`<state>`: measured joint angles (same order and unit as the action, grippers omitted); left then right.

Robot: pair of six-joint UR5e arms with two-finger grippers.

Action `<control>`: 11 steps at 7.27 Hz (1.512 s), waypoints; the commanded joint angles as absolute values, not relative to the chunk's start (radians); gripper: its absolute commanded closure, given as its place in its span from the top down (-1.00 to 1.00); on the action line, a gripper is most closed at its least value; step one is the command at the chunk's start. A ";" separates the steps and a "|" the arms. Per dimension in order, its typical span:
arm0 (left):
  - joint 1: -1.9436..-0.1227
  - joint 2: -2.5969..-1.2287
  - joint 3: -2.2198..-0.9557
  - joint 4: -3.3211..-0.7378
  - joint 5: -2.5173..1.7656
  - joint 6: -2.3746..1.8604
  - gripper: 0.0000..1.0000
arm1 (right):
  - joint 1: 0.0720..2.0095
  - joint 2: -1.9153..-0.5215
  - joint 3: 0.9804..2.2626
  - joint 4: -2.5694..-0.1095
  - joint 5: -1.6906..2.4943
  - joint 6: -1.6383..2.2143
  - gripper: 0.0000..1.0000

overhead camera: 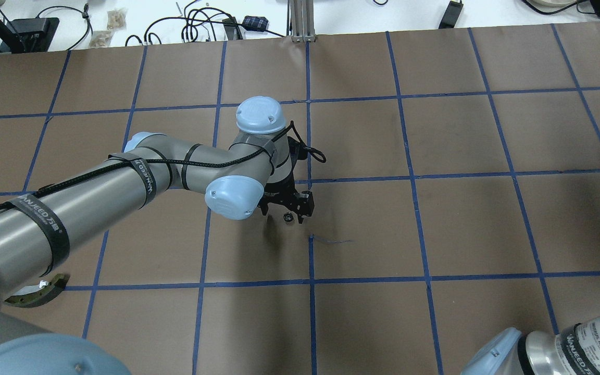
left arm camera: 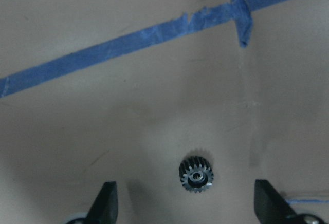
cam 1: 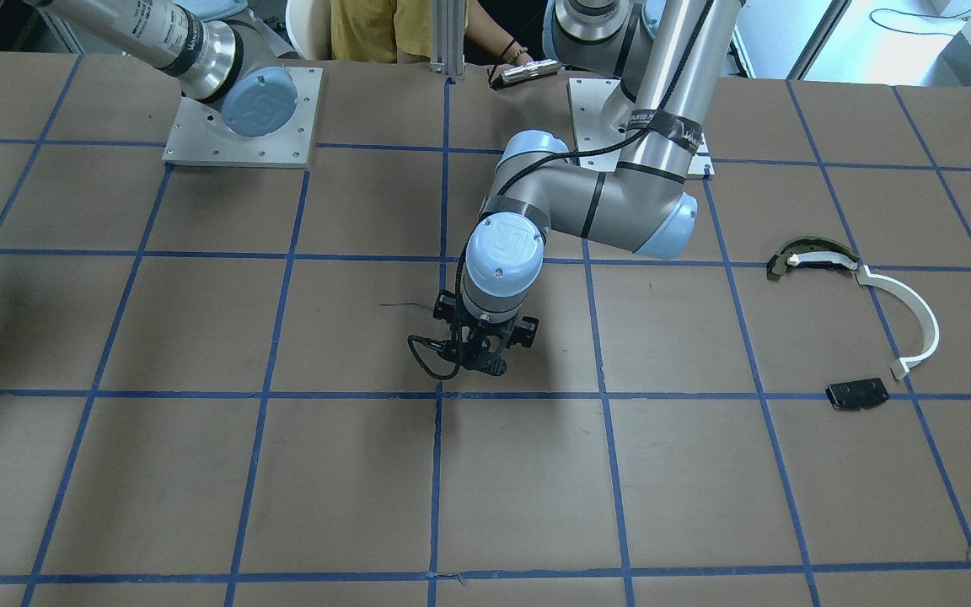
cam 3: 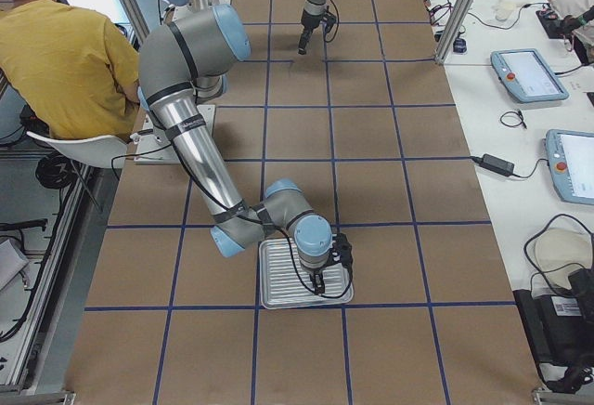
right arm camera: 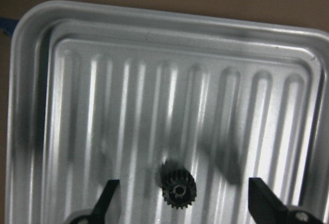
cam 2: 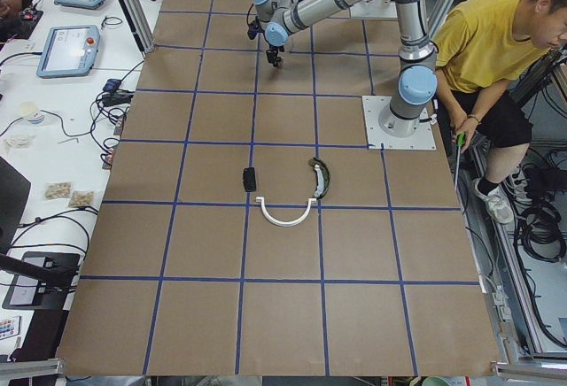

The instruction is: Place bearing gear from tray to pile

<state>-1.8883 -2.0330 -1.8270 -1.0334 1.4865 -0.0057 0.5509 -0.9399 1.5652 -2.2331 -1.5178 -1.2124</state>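
A small black bearing gear lies on the brown table between the fingers of my open left gripper. It also shows as a speck under the left gripper in the overhead view, mid-table. A second gear lies in the ribbed silver tray, between the fingers of my open right gripper, which hovers over the tray. The pile lies apart from both, near the left arm's base: a white curved arc, a dark curved piece with a cream strip and a black plate.
Blue tape lines grid the table. A loose tape strand lies just beside the left gripper. The arms' base plates sit at the robot side. A person in a yellow shirt sits behind the bases. Teach pendants lie on a side bench.
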 commanded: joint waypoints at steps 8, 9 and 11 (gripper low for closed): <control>-1.894 -2.048 -1.822 -1.031 1.479 -0.023 -1.00 | 0.555 -0.945 1.563 -2.195 -1.528 -1.215 -0.70; -1.898 -2.048 -1.822 -1.031 1.480 -0.034 -1.00 | 0.574 -0.968 1.557 -2.194 -1.531 -1.213 -0.73; -1.890 -2.024 -1.807 -1.029 1.489 -0.043 -1.00 | 0.699 -1.093 1.568 -2.095 -1.529 -1.133 -0.77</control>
<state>-1.8954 -2.0424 -1.8184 -1.0305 1.4827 -0.0404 0.6212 -1.0201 1.5641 -2.1646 -1.5306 -1.1881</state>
